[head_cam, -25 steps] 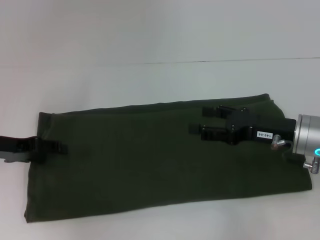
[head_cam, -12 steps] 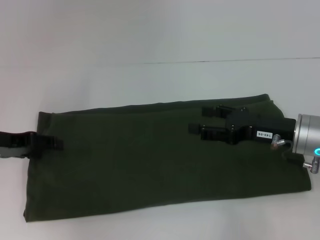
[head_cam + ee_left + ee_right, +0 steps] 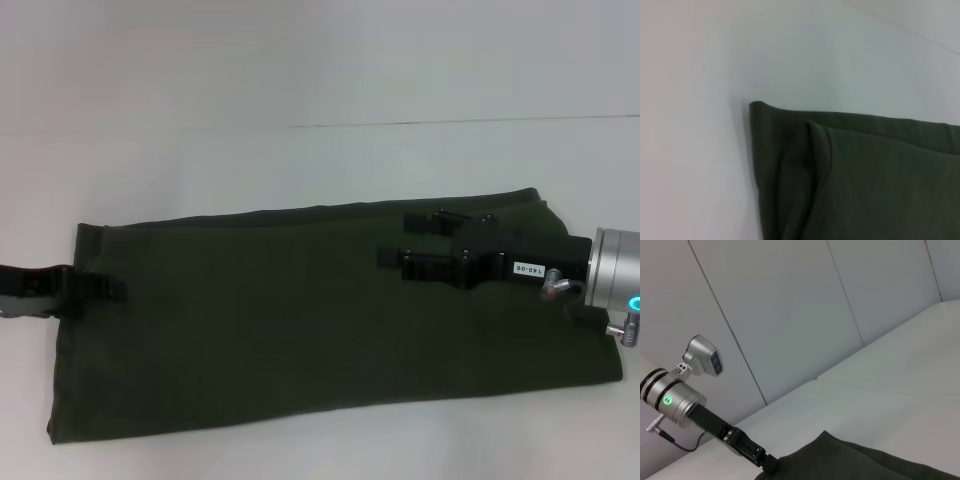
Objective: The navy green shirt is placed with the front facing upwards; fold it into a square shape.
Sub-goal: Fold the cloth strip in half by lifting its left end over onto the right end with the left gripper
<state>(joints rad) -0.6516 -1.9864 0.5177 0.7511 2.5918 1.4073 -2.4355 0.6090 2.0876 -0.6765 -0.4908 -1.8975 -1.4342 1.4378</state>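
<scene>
The navy green shirt (image 3: 300, 310) lies folded into a long dark olive band across the white table, with only plain green fabric showing. My left gripper (image 3: 100, 288) sits at the band's left edge and reaches a short way over the cloth. In the right wrist view, the left gripper (image 3: 760, 457) touches the end of the shirt (image 3: 850, 460). My right gripper (image 3: 397, 240) hovers over the band's right part, open, with nothing between its fingers. The left wrist view shows a layered corner of the shirt (image 3: 865, 175).
The white table (image 3: 300, 170) extends behind the shirt to a pale wall. A strip of table (image 3: 330, 445) shows along the shirt's near edge. The right arm's silver wrist (image 3: 612, 268) overhangs the shirt's right end.
The left gripper has drawn back a little to the left and now reaches less far over the shirt's edge. The right gripper and the shirt have not moved.
</scene>
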